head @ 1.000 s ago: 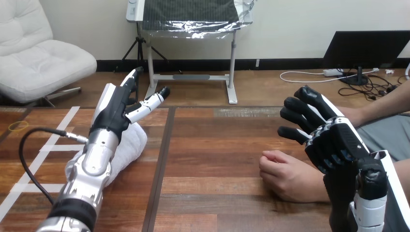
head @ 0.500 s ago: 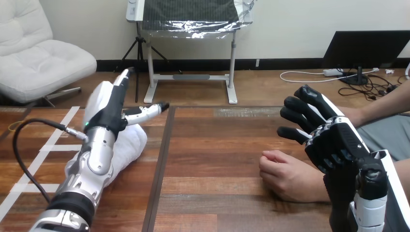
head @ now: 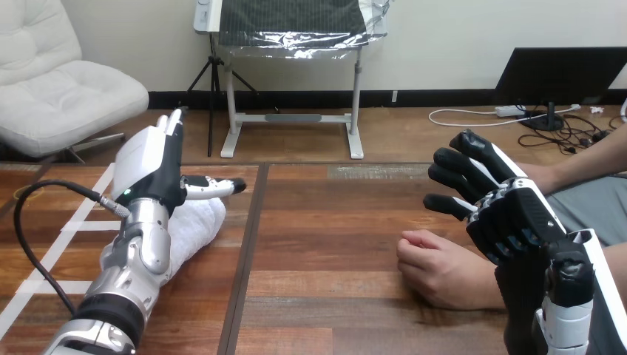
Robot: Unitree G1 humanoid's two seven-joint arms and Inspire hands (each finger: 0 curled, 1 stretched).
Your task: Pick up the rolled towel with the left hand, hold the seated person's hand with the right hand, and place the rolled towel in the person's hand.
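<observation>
While the rolled towel (head: 200, 222) lies at the left of the bench (head: 325, 244), the left robot hand (head: 148, 166) is over it, released (fingers straight, thumb sideways). The person's hand (head: 436, 270) rests on the bench; beside it the right robot hand (head: 510, 214) is spread, holding nothing.

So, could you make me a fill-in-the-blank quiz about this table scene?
1. The rolled white towel lies on the wooden table at the robot's ____ side.
2. The robot's left hand is above the towel, its fingers ____, not curled.
3. The person's hand rests on the table in a loose ____.
4. The robot's right hand is open and holds ____.
Missing words: left; straight; fist; nothing.
</observation>
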